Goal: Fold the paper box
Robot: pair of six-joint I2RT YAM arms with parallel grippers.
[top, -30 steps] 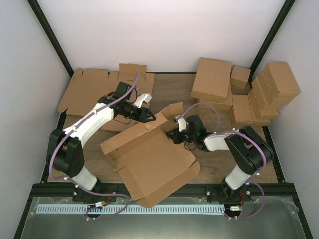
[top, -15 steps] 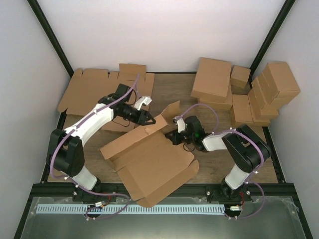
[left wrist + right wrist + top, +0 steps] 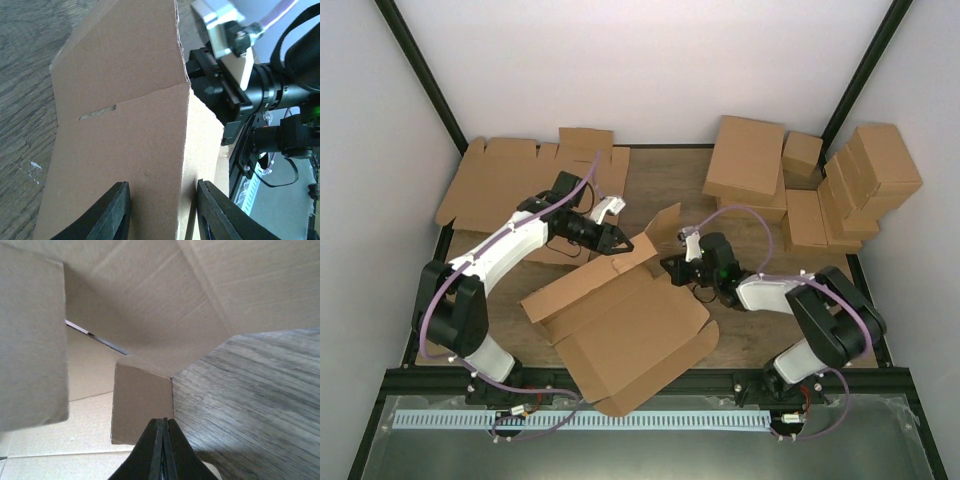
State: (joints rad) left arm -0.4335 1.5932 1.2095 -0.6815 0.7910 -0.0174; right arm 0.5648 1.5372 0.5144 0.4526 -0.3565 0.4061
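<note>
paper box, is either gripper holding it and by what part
The left gripper straddles a raised wall panel of the paper box, jaws either side; a firm clamp cannot be confirmed. The right gripper is shut, holding nothing.
</note>
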